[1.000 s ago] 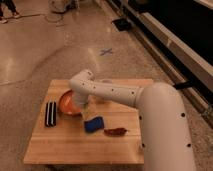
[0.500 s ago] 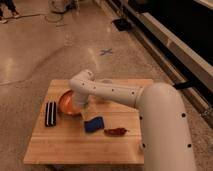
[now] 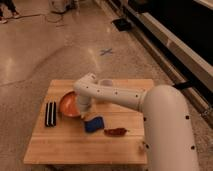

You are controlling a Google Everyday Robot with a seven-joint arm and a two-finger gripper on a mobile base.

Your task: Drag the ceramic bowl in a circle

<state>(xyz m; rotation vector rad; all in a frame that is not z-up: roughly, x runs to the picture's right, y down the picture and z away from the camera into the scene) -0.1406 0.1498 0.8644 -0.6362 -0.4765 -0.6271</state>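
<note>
The tool is down at the right edge of the ceramic bowl, low over the counter. The wrist above covers it, but it is nearly closed and still closing; I cannot tell if it really holds the rim. The bowl lies in the left middle part of the counter, flat, with its open side up.

Compared with half a second and one second ago, almost nothing else has changed: the bowl and the arm stand in nearly the same place. I judge that the circle is either only starting or going very slowly, and most of the path is probably not yet done.

The arm comes from the big white body at the right, goes left across the counter, and bends down at a rounded elbow above the bowl.

Around the bowl:
- a black striped object just to its left
- a blue block near its lower right
- a dark red thing further right
- a white cup behind the arm

The blue block is near enough that a wide circle could push it.
</note>
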